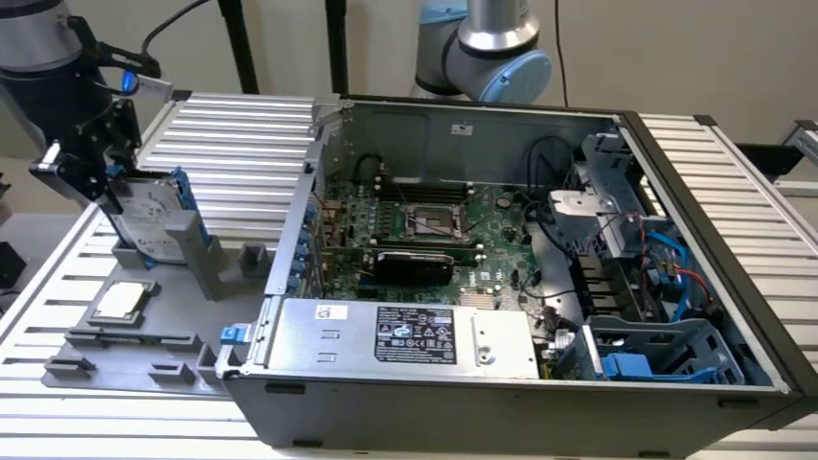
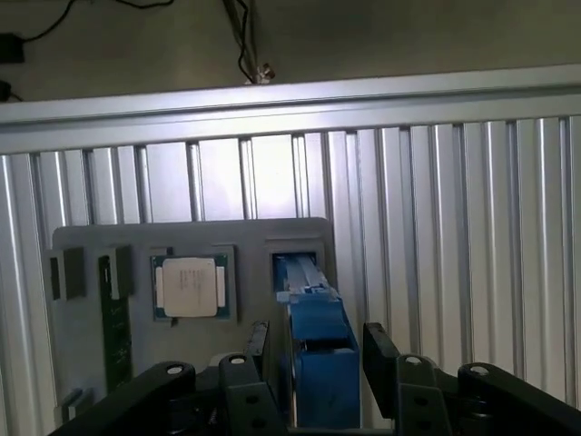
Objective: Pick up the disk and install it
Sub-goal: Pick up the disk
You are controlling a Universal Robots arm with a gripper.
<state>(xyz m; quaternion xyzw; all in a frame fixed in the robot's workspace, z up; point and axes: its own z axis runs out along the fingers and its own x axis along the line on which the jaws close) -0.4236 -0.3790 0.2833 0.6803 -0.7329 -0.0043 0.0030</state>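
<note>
At the exterior view's left, the flat silver-grey metal disk [image 1: 145, 206] [image 2: 322, 363] in its blue plastic frame stands on edge, long axis upright, in a grey slotted holder [image 1: 192, 257] on the ribbed aluminium bench [image 1: 230, 125]. The arm points down over it, and the tool [image 1: 113, 175] [image 2: 318, 350] has its black fingers [image 2: 377, 350] apart, straddling the disk's top edge.

No text, brand or number can be read.
- Power supply [image 1: 383, 335], black label [image 1: 416, 335]: white print and round marks, illegible.
- Same unit, small white sticker [image 1: 332, 312]: illegible.
- Case [image 1: 511, 422], rear wall, small sticker [image 1: 458, 126]: illegible.
- Chip [image 2: 190, 286], lid: faint print lines, illegible.
- Disk [image 1: 138, 203]: print illegible.
</note>
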